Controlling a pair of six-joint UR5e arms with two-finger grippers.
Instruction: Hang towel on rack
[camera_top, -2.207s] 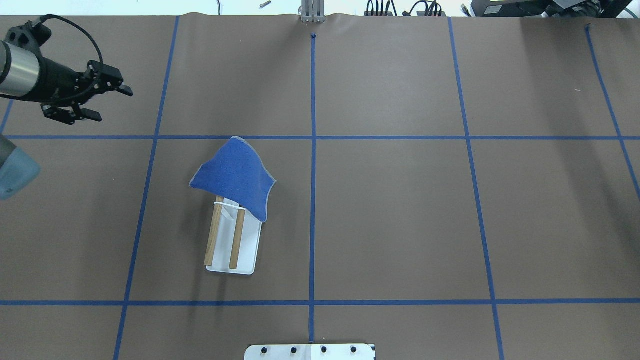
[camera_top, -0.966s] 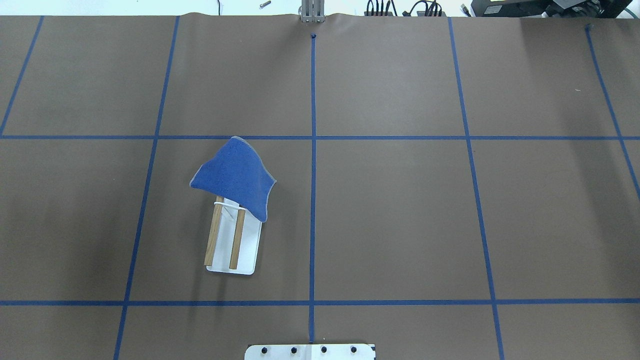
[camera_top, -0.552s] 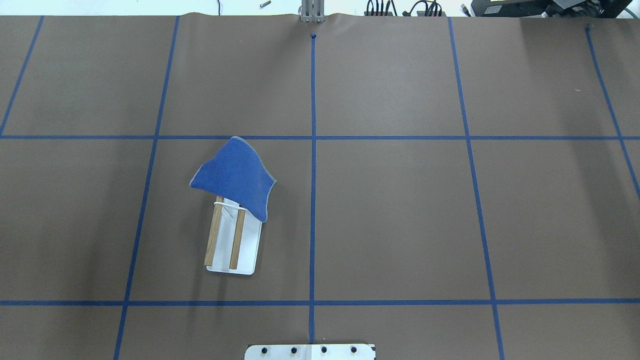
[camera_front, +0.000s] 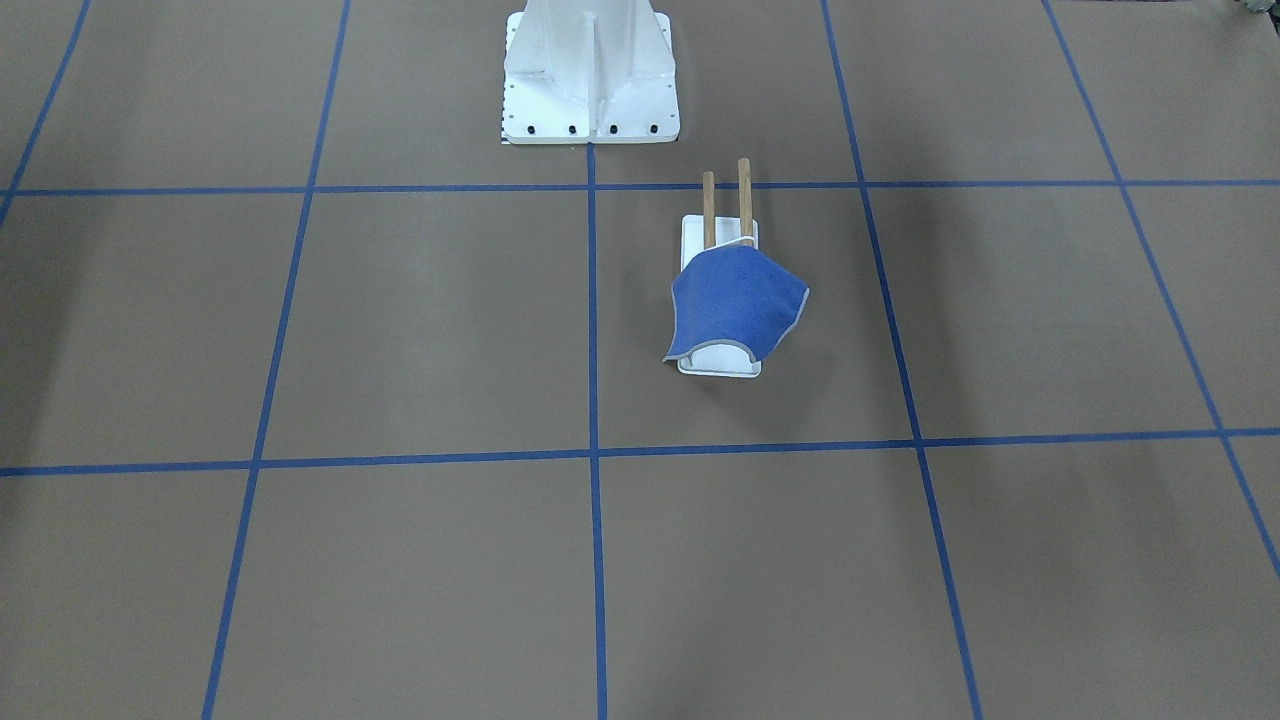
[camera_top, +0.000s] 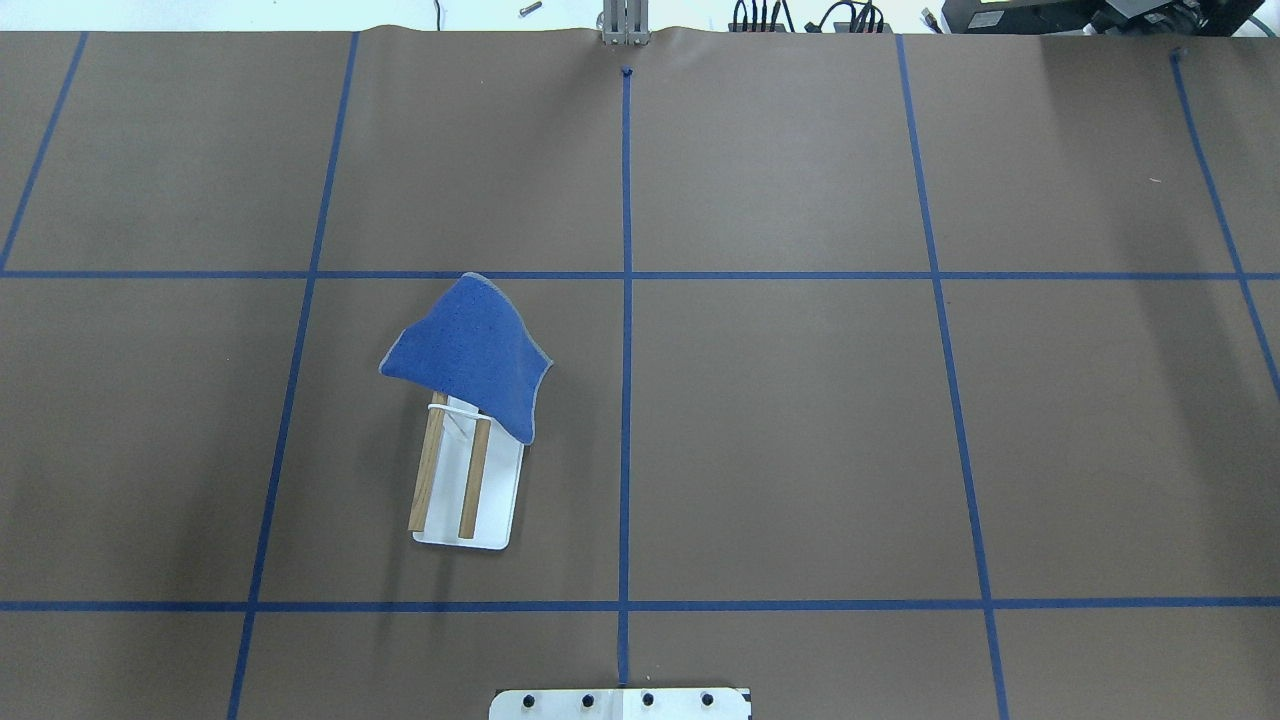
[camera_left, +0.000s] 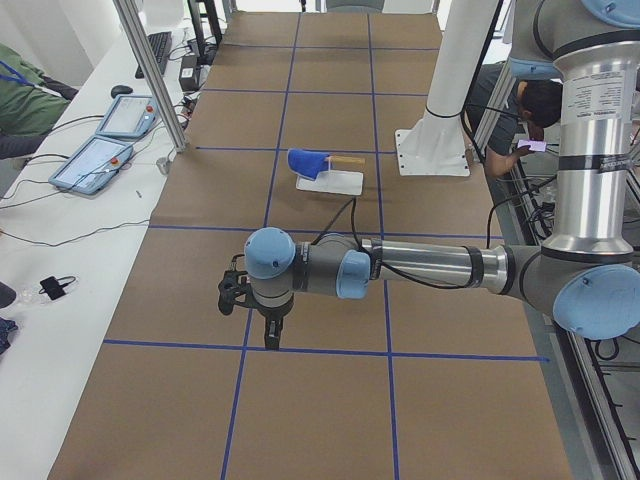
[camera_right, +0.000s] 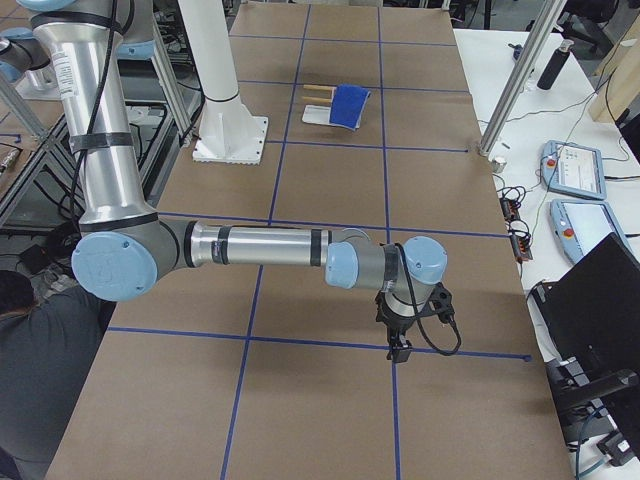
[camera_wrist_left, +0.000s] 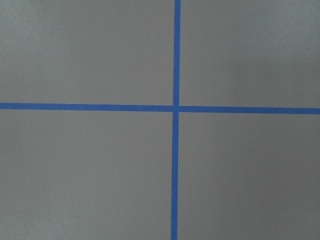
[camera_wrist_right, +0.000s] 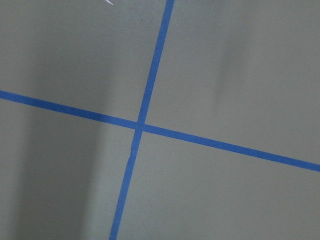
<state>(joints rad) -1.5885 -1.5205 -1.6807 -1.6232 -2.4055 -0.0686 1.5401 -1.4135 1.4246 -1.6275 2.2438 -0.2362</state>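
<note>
The royal-blue towel (camera_top: 468, 350) lies draped over the far end of the rack (camera_top: 497, 490), covering the tips of its two brown wooden rods and hanging down to the white base. It also shows in the front-facing view (camera_front: 735, 300), with the rods (camera_front: 742, 195) sticking out behind it. My left gripper (camera_left: 262, 332) hovers well above the table's left end, far from the rack. My right gripper (camera_right: 400, 345) hovers well above the right end. Both show only in the side views, so I cannot tell whether they are open or shut. The wrist views show only brown paper and blue tape.
The white robot pedestal (camera_front: 590, 70) stands behind the rack. Blue tape lines (camera_top: 626, 275) grid the brown table cover. Tablets (camera_left: 95, 160) and cables lie on the white side bench. Aluminium posts (camera_right: 520, 70) stand at the far edge. A person (camera_left: 25, 100) sits at the left end.
My left arm, at the overhead view's upper left 2.2 s ago, has left that view. The towel and the rack have not moved.
</note>
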